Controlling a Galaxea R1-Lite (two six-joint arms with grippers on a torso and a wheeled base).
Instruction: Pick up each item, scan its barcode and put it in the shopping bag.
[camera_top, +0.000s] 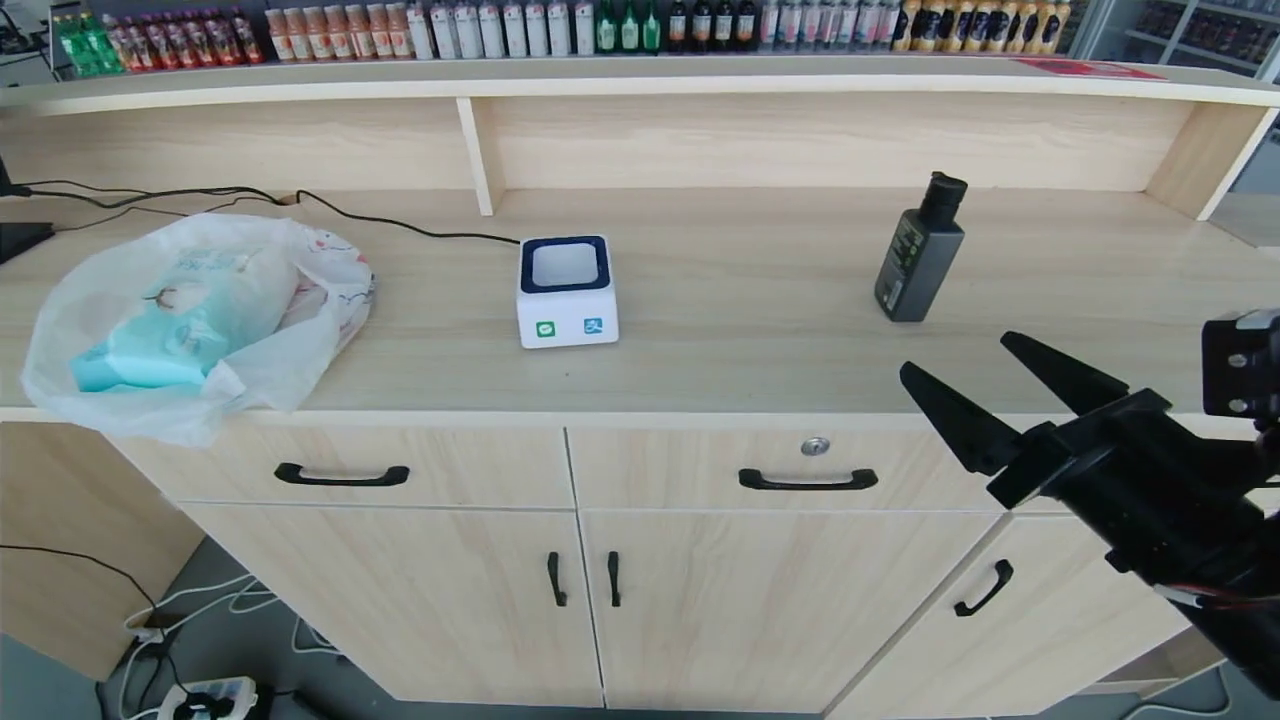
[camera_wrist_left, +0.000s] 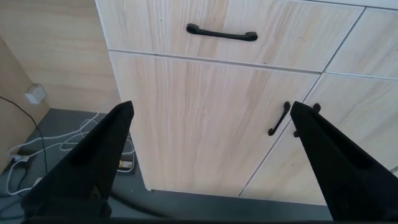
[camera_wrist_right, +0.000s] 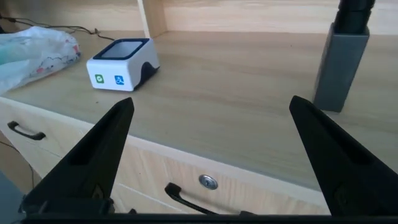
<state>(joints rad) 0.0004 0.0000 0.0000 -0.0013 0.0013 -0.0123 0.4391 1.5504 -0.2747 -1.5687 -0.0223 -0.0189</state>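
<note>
Upper right of frame, grey bottle (camera_top: 920, 255) stands upright on counter (camera_top: 750, 330). Right gripper (camera_top: 955, 354) lower right, spread wide, empty; left gripper (camera_wrist_left: 211, 106) spread too. I judge bottle rigid, smooth, likely slippery, tippy: I'd grip flat body mid-height, not cap (camera_top: 943, 195).

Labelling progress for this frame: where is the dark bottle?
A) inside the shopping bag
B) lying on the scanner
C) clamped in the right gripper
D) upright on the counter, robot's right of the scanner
D: the dark bottle stands upright on the counter, right of the scanner, with the open right gripper short of it.
</note>
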